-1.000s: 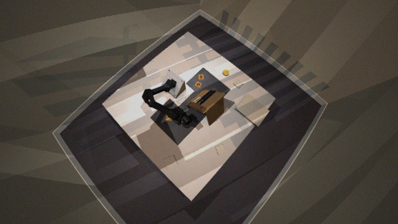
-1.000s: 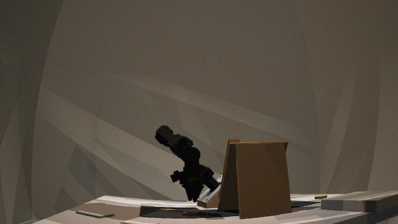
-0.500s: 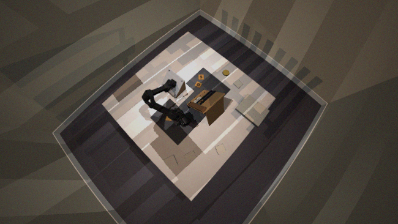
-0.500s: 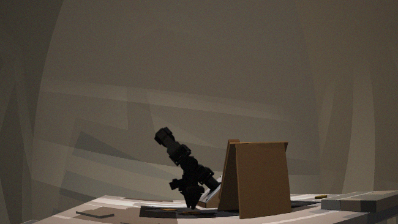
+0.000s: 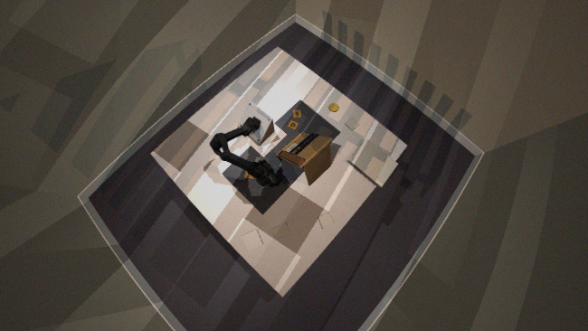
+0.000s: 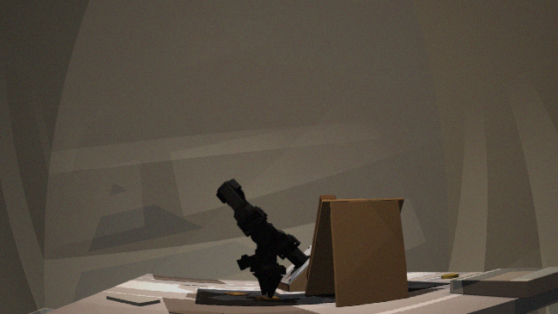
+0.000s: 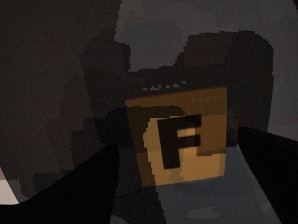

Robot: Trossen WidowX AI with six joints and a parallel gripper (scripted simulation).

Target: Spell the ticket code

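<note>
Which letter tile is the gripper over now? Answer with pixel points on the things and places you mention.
The F tile (image 7: 212, 107), framed between the gripper's (image 6: 269, 296) (image 7: 178, 145) open fingers; the others lie farther off.
</note>
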